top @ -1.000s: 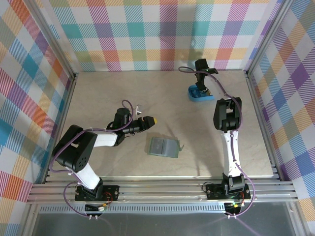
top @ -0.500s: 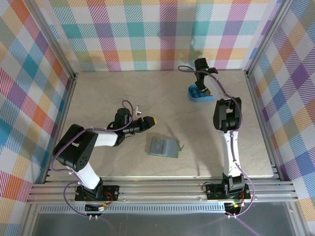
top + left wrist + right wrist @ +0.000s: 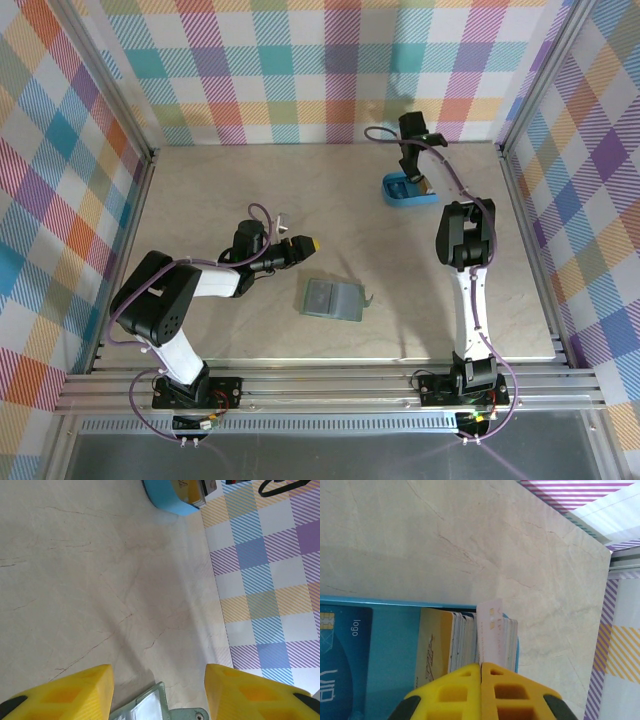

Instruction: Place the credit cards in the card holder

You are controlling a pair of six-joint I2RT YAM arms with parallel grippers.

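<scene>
My right fingers (image 3: 455, 695) pinched the top edge of a thin, stiff, probably slick card (image 3: 489, 630) in the blue tray (image 3: 395, 192) at one o'clock. My left fingers (image 3: 75, 690) hung released over the soft card holder (image 3: 333, 298) at six.

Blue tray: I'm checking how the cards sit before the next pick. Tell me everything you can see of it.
The blue tray is shallow, bright blue, plastic-looking, with raised walls, flat on the table at its far right. Inside, a pack of cards stands on edge at one end, a yellow card facing out; a dark blue chip card lies flat. The right claw, shut, pinches a pale card in the pack.
</scene>
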